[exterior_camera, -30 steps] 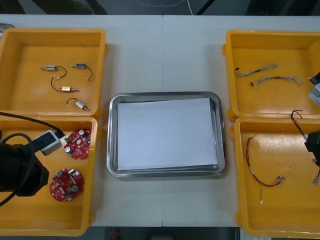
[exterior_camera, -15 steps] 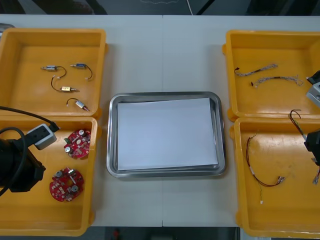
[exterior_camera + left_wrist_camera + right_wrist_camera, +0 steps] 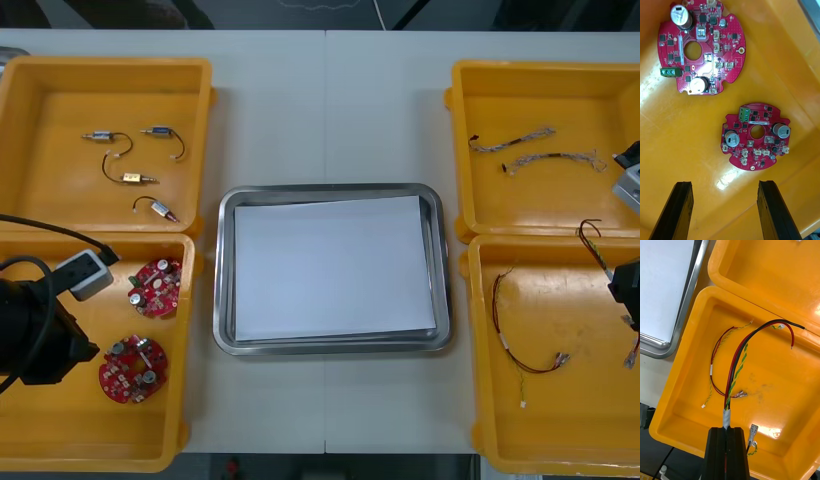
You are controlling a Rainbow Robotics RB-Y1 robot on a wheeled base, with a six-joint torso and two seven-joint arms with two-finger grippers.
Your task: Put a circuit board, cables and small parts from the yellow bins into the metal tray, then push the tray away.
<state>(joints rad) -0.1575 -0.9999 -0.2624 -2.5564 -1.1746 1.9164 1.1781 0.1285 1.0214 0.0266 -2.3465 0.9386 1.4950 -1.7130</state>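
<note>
Now we hold our left gripper (image 3: 725, 184) spread above two boards (image 3: 756, 141); our right gripper (image 3: 727, 429) seems clenched on a cable (image 3: 738, 360) over its bin (image 3: 685, 363).

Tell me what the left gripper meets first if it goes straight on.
Probably the nearer red circuit board, lying ahead of the open left gripper in the yellow bin; depth is unclear, so the bin floor might come first.
</note>
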